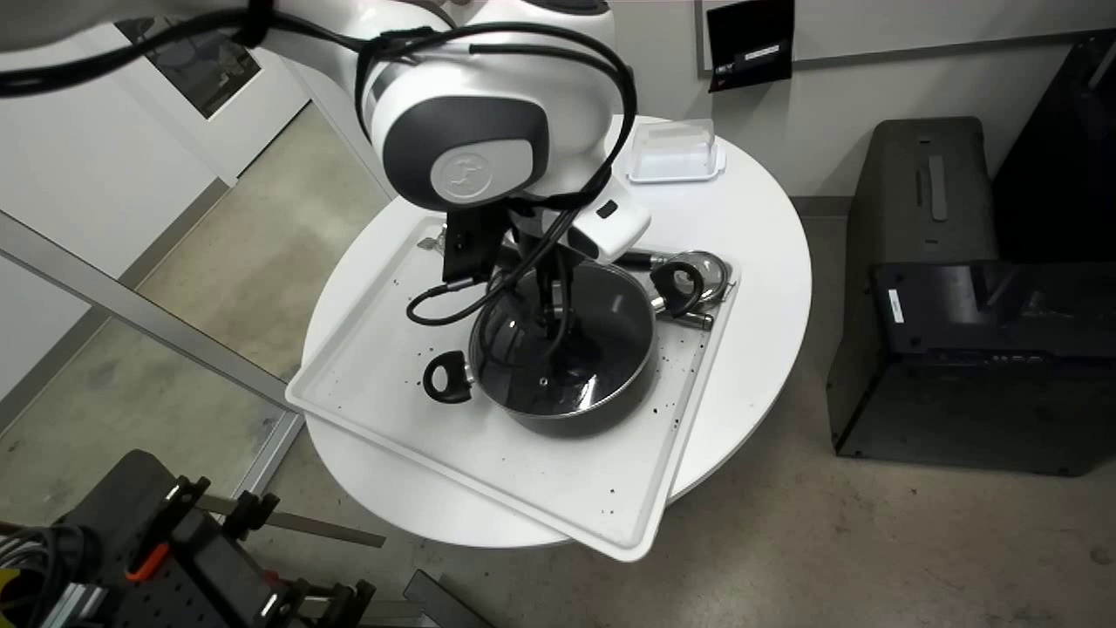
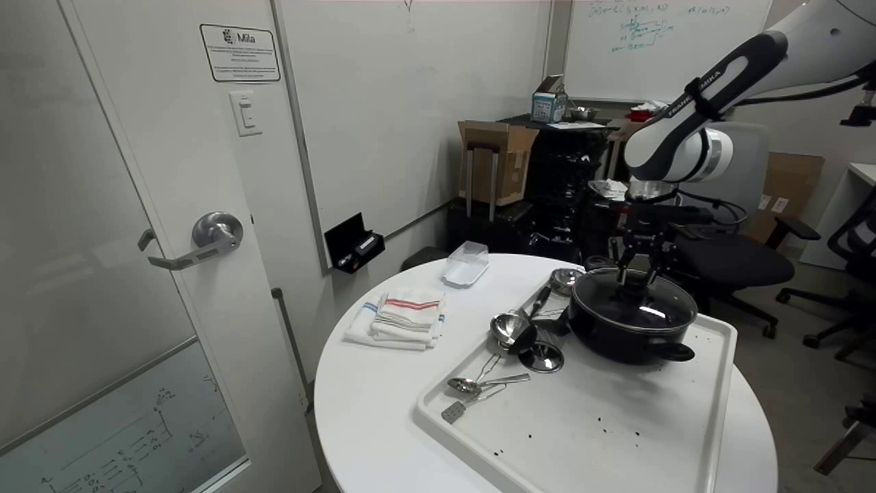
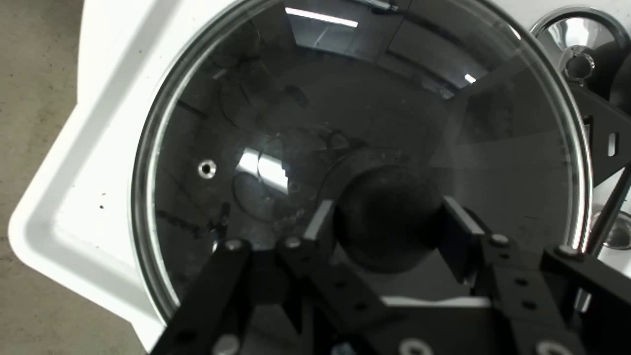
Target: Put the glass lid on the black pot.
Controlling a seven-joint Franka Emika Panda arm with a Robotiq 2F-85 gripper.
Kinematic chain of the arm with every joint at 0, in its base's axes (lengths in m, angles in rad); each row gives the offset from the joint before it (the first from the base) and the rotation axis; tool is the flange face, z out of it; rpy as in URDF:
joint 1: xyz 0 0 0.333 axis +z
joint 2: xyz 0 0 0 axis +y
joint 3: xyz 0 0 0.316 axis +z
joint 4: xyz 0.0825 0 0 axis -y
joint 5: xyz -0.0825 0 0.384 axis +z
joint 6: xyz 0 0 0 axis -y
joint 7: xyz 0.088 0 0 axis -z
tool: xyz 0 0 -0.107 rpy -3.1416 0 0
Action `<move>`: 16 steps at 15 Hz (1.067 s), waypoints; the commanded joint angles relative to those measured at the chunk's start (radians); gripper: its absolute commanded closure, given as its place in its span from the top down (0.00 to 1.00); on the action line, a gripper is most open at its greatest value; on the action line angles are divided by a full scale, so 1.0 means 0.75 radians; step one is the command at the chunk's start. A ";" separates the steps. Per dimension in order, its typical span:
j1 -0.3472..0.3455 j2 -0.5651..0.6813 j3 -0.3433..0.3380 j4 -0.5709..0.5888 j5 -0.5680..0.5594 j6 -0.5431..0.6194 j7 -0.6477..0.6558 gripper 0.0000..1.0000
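The gripper has a finger on each side of the knob — closed on it, I judge. Directly below spreads the lid, resting, it seems, rim to rim on the pot. Next likely: part the jaws evenly, then rise straight up — no sideways drag.

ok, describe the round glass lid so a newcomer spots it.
On the round white table lies a white rectangular tray holding a wide black pot. The round glass lid covers that pot. Unlike the shiny metal utensils nearby, it is transparent, with a thin metal rim and black centre knob.
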 commanded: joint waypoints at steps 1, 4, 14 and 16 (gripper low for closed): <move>0.033 -0.042 -0.024 -0.033 -0.041 0.017 0.047 0.27; 0.040 -0.041 -0.022 -0.033 -0.051 0.028 0.053 0.27; 0.031 -0.025 0.032 -0.047 0.009 0.155 0.033 0.27; 0.027 -0.029 0.039 -0.057 0.019 0.165 0.028 0.58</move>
